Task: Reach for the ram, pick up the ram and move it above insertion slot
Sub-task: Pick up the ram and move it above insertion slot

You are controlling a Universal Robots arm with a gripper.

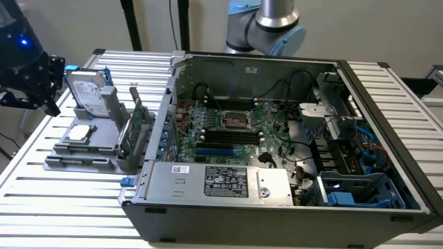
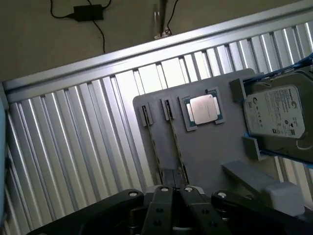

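Observation:
My gripper (image 1: 43, 98) hangs at the exterior view's left, beside and above the grey holder (image 1: 72, 155). A green expansion card stands on edge at the holder's side nearest the computer case. The ram sticks are the thin boards in the two long slots at the holder's front. In the wrist view two thin boards (image 2: 177, 142) show edge-on in their slots, and both are ram sticks. My gripper (image 2: 175, 192) is above their near ends, apart from them. Its fingers (image 2: 164, 205) are shut together with nothing between them.
The holder also carries a hard drive (image 1: 90, 93) and a CPU chip (image 1: 80, 132). The open computer case (image 1: 173, 181) fills the middle and right, with black memory slots (image 1: 232, 136) on its motherboard. The table is ribbed metal (image 1: 62, 202).

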